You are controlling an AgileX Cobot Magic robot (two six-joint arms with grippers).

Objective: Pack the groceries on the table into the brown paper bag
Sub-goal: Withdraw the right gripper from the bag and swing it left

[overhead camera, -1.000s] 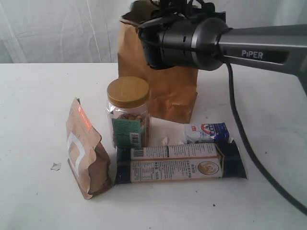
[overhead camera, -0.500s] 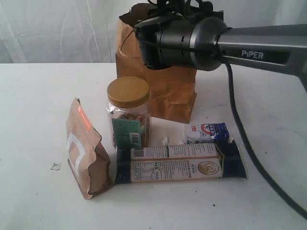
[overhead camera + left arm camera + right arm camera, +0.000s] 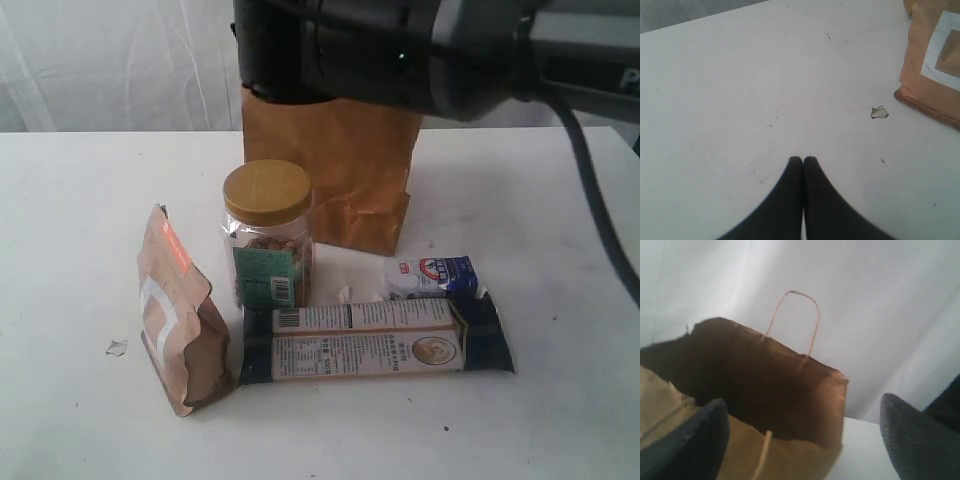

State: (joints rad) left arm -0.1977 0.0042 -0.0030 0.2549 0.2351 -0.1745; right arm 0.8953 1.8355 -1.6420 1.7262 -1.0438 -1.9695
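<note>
The brown paper bag (image 3: 345, 170) stands upright at the back of the table (image 3: 70, 220). In front of it stand a clear jar with a mustard-yellow lid (image 3: 267, 240) and a brown pouch with an orange mark (image 3: 180, 315). A long dark-blue-and-white packet (image 3: 375, 342) and a small blue-white packet (image 3: 430, 275) lie flat. My right arm (image 3: 400, 45) hides the bag's top. The right gripper (image 3: 802, 440) is open and empty in front of the bag's dark mouth (image 3: 750, 385). My left gripper (image 3: 803, 159) is shut on nothing over bare table, apart from the pouch (image 3: 935, 65).
A small white crumb (image 3: 116, 347) lies left of the pouch, and it also shows near the left gripper as a crumb (image 3: 879, 112). The bag's thin loop handle (image 3: 800, 315) stands up at its far rim. A white curtain (image 3: 120, 60) hangs behind the table.
My right arm has risen and come nearer the exterior camera, now filling the top of that view and covering the bag's rim. The groceries have not moved.
</note>
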